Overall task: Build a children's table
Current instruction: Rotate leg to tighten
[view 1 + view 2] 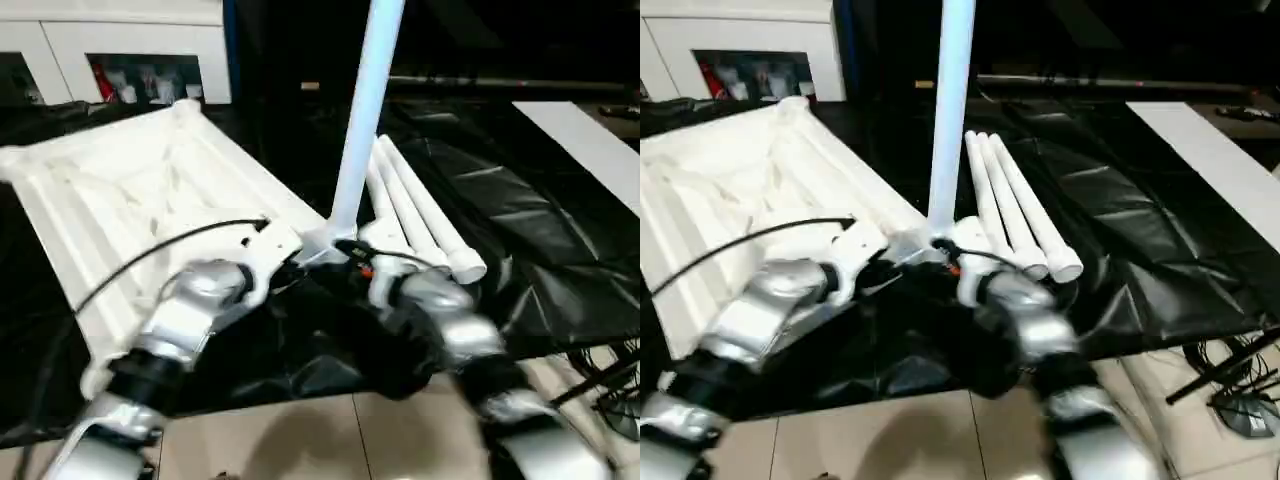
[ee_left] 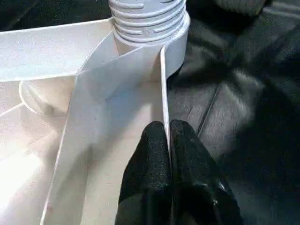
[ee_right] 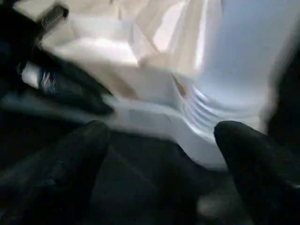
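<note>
A black plastic sheet (image 1: 520, 250) carries the upturned white table top (image 1: 130, 210) and three loose legs (image 1: 420, 225).

1. Both silver forearms reach forward and inward from the lower edge of the head views, their wrists converging near the middle.
2. The left claw (image 2: 168, 154) has its two black fingers (image 2: 145, 173) pressed together, pinching a thin white rib of the table top (image 2: 93, 93) between them.
3. The left forearm lies low and angled toward the centre, with a black cable arching over it.
4. The right claw (image 3: 159, 150) has its fingers spread wide, one on each side, gripping nothing.
5. The right wrist sits just beside the left.
</note>
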